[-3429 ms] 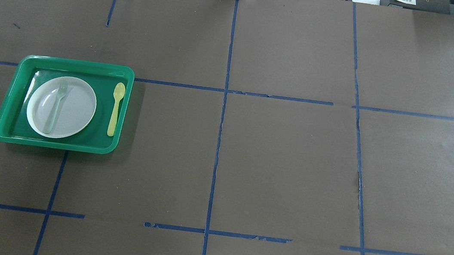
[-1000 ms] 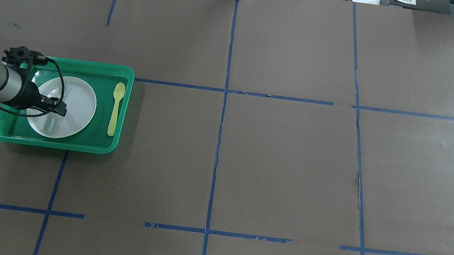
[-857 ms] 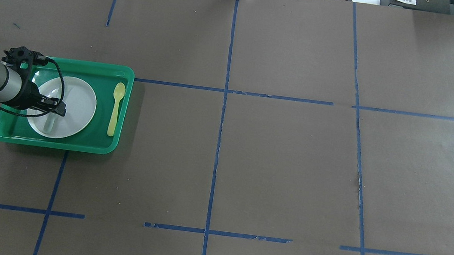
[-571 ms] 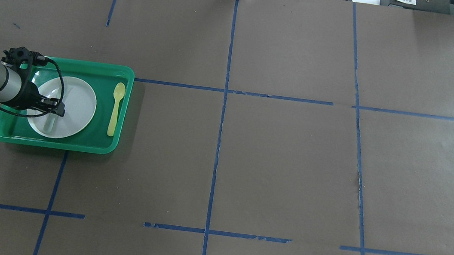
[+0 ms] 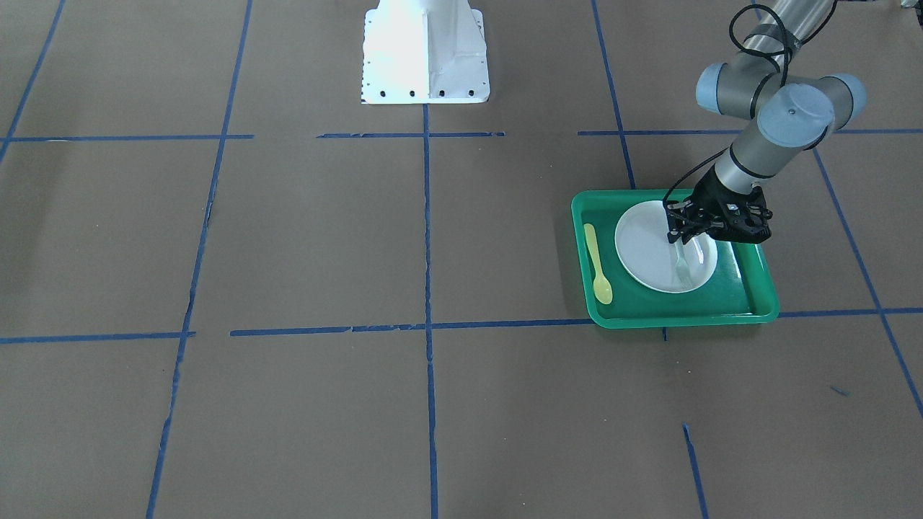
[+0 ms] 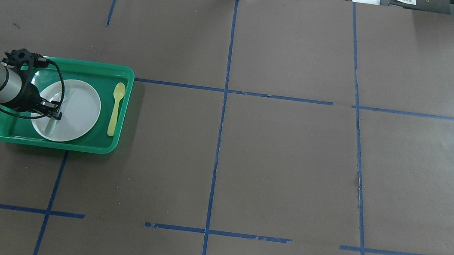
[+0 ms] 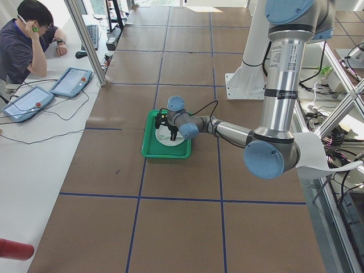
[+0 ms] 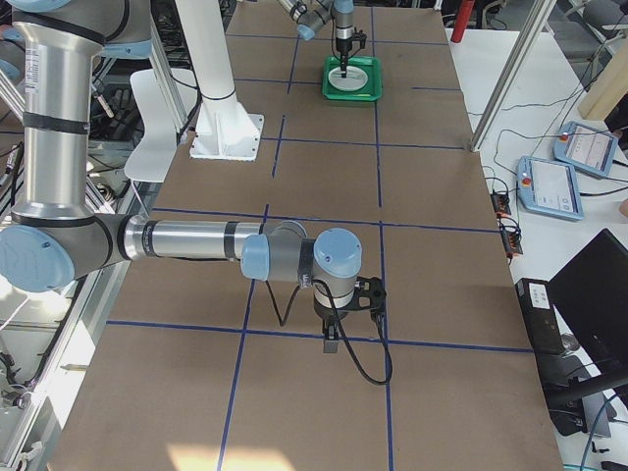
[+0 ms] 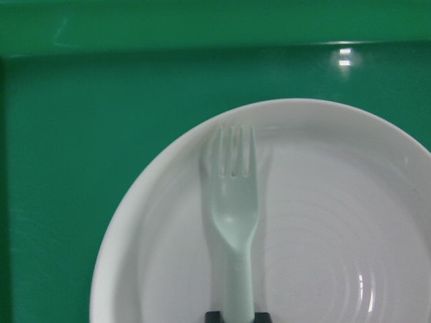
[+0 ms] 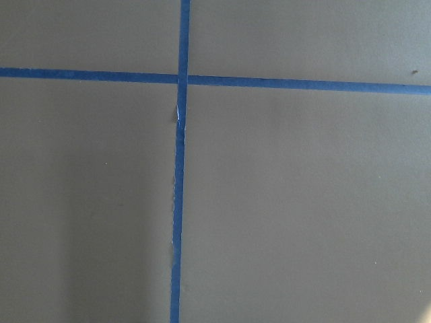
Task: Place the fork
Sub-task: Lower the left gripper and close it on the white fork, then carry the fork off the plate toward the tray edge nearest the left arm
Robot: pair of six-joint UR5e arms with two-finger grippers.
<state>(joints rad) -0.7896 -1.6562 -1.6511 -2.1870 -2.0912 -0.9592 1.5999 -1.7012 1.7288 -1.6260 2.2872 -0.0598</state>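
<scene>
Left gripper [image 5: 680,241] is sitting low over the white plate [image 5: 642,245], pointing straight down. In the left wrist view its jaws are closing in tight on the fork [image 9: 234,222]: the two dark pads [image 9: 213,315] are pressing against either side of the handle, with no gap showing. The fork is lying flat on the plate, bowl up, tines pointing away from the robot base. It is occupying the plate's robot-left half, tines stopping just inside the rim. In the overhead view the handle end [image 6: 50,127] is sticking out from under the gripper [image 6: 54,115] on the robot's side.

The plate is resting inside the green tray [image 6: 87,66], which is sitting on the robot-left side of the counter [image 6: 283,160]. The yellow spoon [image 6: 115,107] is lying in the same tray, just beside the plate on its robot-right, parallel to the fork and not touching the plate.

Right gripper [image 8: 334,343] is hanging over bare brown paper, well apart from the tray. Its wrist camera is showing only a crossing of blue tape lines [image 10: 180,79], so I cannot tell how its jaws are standing.
</scene>
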